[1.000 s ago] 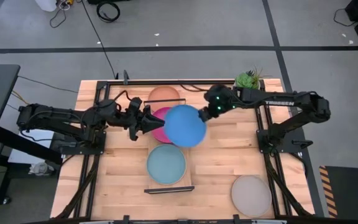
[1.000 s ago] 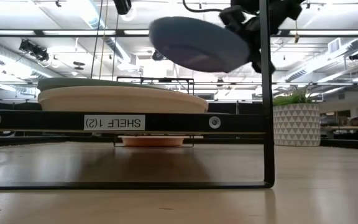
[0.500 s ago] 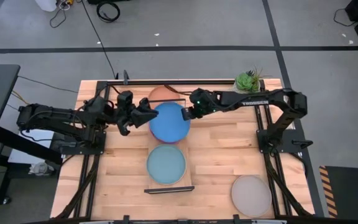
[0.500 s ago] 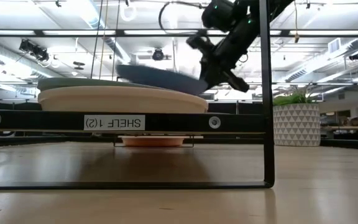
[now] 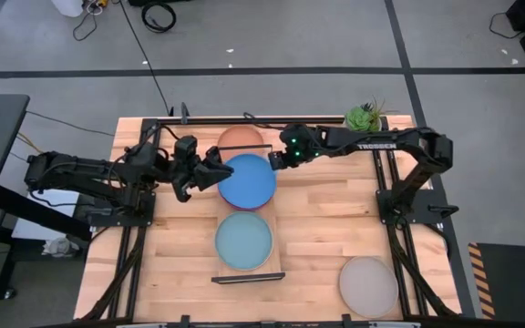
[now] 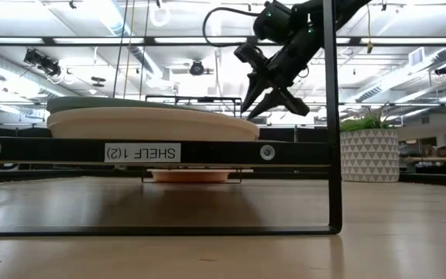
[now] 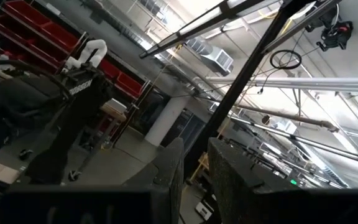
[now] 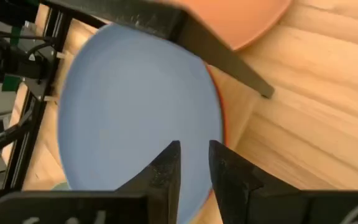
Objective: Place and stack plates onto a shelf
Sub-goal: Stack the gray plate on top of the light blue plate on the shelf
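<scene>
bright blue plate (image 5: pixel 247 180) tops the shelf (image 5: pixel 279 264) stack; right pincer (image 5: pixel 272 161) parted above it.

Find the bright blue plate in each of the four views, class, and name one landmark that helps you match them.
High view: bright blue plate at the shelf's far end, between both arms.
Low view: hidden; only the near stack shows.
Left wrist view: not in it.
Right wrist view: fills the middle, beyond the right end effector.
Shared landmark: the right end effector, beside the plate's rim.

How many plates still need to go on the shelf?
Done: the bright blue plate lies on the shelf stack, beside the light blue plate. In hand: the right claw is open at its rim. Left: the grey plate and peach plate.
</scene>
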